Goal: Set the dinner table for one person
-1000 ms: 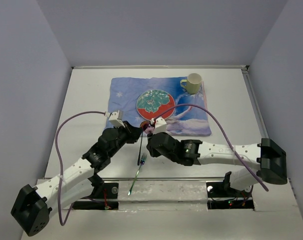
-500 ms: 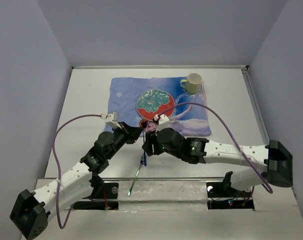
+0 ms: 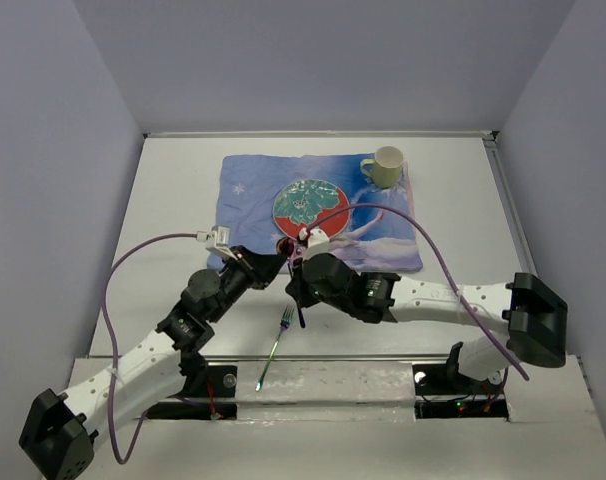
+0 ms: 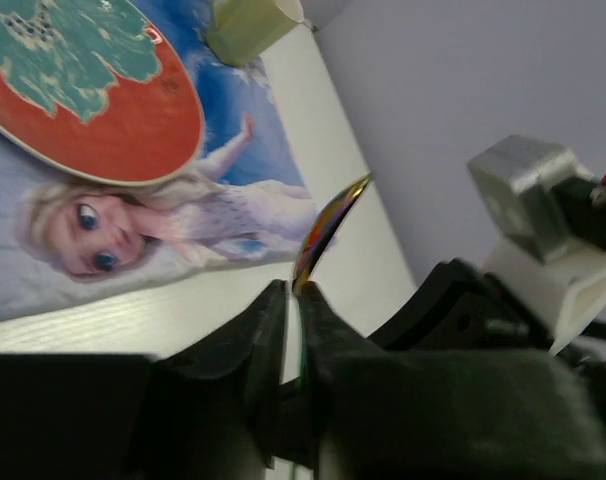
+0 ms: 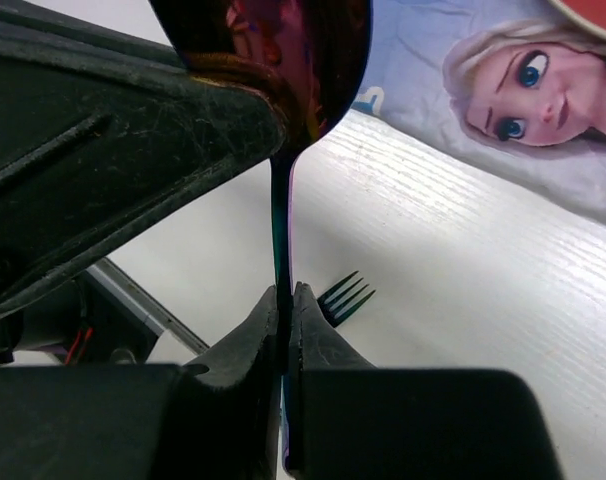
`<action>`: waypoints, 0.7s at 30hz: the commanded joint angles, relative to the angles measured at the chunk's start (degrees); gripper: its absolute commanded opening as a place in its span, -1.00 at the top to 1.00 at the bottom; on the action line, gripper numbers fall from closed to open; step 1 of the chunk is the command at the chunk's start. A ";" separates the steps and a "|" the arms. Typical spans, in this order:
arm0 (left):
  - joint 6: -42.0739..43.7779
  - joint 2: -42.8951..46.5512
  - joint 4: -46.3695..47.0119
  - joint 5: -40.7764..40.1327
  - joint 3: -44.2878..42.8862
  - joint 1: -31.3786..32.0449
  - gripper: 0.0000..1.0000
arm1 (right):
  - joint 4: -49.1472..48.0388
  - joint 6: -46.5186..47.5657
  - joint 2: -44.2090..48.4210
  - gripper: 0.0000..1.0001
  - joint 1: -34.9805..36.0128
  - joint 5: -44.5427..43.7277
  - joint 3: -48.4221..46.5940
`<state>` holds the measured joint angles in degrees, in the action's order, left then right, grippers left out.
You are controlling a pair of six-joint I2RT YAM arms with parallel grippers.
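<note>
An iridescent spoon (image 3: 300,313) hangs upright between both grippers just off the near edge of the blue printed mat (image 3: 253,185). My left gripper (image 3: 281,262) is starting to open near its bowl end, and the bowl edge (image 4: 328,230) sticks out past the fingertips. My right gripper (image 3: 296,290) is shut on the handle (image 5: 282,230), below the bowl (image 5: 283,40). A matching fork (image 3: 275,345) lies on the white dinner table (image 3: 173,200), with its tines (image 5: 345,297) just past the right fingers. A red and green plate (image 3: 308,205) and a pale green cup (image 3: 386,166) sit on the mat.
The mat's princess print shows in both wrist views (image 4: 93,225) (image 5: 523,80). The plate (image 4: 83,90) and the cup (image 4: 248,25) lie beyond my left gripper (image 4: 293,290). A metal rail (image 3: 333,357) runs along the table's near edge. Grey walls close in three sides.
My right gripper has closed on the spoon handle that the left gripper was holding alone. The spoon has shifted slightly right. The fork has not moved.
</note>
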<state>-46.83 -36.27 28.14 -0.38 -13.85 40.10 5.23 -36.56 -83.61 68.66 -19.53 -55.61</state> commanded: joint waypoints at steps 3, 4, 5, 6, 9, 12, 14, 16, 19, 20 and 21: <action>4.90 3.83 -10.44 -6.11 -2.67 0.25 -0.48 | -0.49 1.30 4.86 1.00 -9.83 -0.25 0.33; 5.17 5.15 -11.95 -6.82 -2.94 0.25 -0.57 | 0.29 2.09 5.30 1.00 -11.95 1.49 0.59; 5.17 5.59 -13.27 -7.61 -2.85 0.25 -0.65 | 0.82 2.80 5.74 1.00 -13.89 2.03 0.51; 4.82 5.86 -15.64 -7.62 -2.59 0.25 -0.74 | 1.00 4.37 5.74 1.00 -17.56 2.13 0.42; 3.68 6.39 -17.85 -6.31 -0.84 0.25 -0.81 | 1.71 6.84 4.61 1.00 -23.29 4.32 -0.02; 1.83 6.56 -18.82 -4.46 1.18 0.25 -0.82 | 1.62 9.83 2.67 1.00 -30.15 7.57 -1.33; 1.04 6.74 -19.96 -4.01 2.07 0.33 -0.82 | 1.53 12.37 -0.83 1.00 -33.14 8.53 -2.65; 0.60 6.74 -21.19 -3.66 3.03 0.33 -0.85 | 1.62 13.96 -3.56 1.00 -36.66 11.35 -5.28; 0.25 6.57 -23.74 -4.62 2.95 0.86 -0.85 | 1.71 17.82 -9.36 1.00 -39.83 13.81 -9.41; 0.25 6.22 -24.53 -5.15 2.69 1.03 -0.85 | 2.14 18.18 -11.98 1.00 -40.62 14.86 -10.47; 0.33 6.04 -25.32 -5.50 2.08 1.12 -0.84 | 2.32 18.71 -13.23 1.00 -41.32 15.65 -11.35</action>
<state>-46.02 -30.13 5.32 -4.64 -10.92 40.53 7.62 -23.31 -92.75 29.76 -9.15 -61.52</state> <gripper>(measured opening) 0.924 0.057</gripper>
